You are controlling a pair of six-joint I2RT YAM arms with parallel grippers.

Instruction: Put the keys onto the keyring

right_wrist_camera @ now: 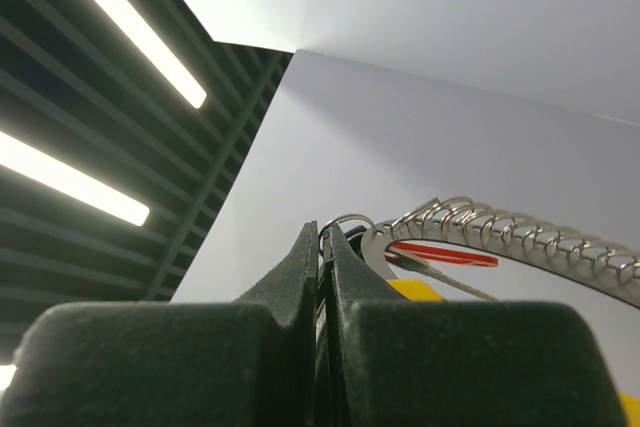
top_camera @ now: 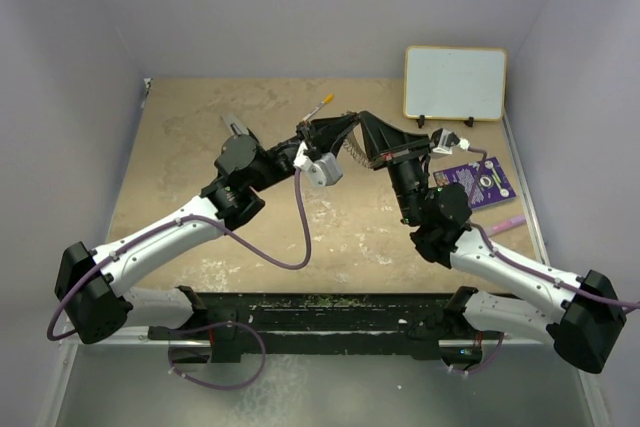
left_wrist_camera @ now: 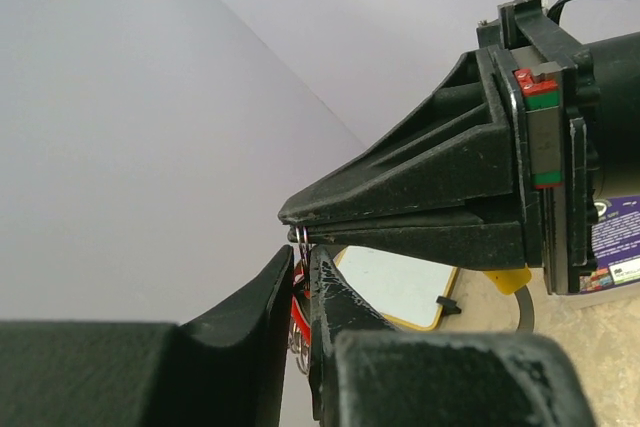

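Small silver keys with red tag (left_wrist_camera: 297, 309) beside large wire keyring (right_wrist_camera: 520, 237), above bench.
Left pincer (left_wrist_camera: 302, 253) pinches keys; right pincer (right_wrist_camera: 322, 232) pinches keyring.

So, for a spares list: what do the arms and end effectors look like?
The left arm and right arm have white links, black joints and purple cables. The left end effector and right end effector have black tapered fingers.

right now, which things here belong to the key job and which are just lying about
Job in hand:
keys
keyring

Lying about:
whiteboard
purple card
pink pen
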